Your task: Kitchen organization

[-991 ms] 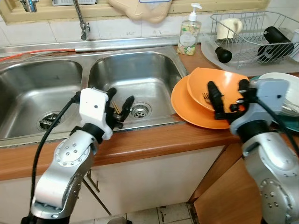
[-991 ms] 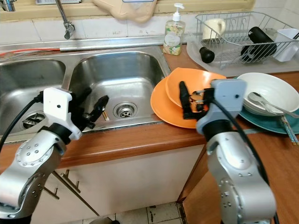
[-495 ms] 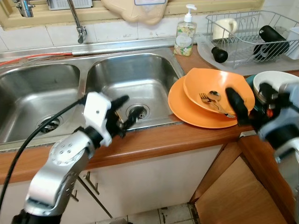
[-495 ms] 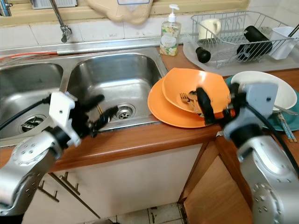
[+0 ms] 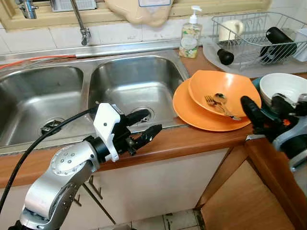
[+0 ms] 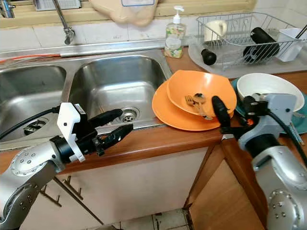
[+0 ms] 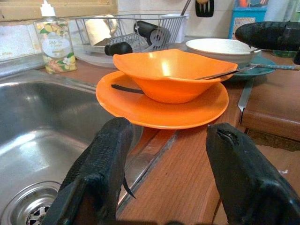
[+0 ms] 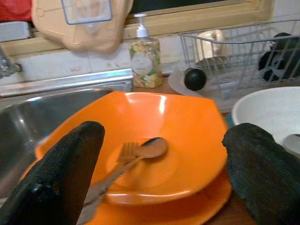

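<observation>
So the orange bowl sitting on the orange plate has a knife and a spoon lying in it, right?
Not quite. The orange bowl does sit on the flat orange plate, but the metal cutlery inside it is a fork and a spoon, not a knife and a spoon. The right wrist view shows the fork's tines clearly.

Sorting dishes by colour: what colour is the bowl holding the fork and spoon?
Orange bowl, clearest in the right wrist view.
</observation>
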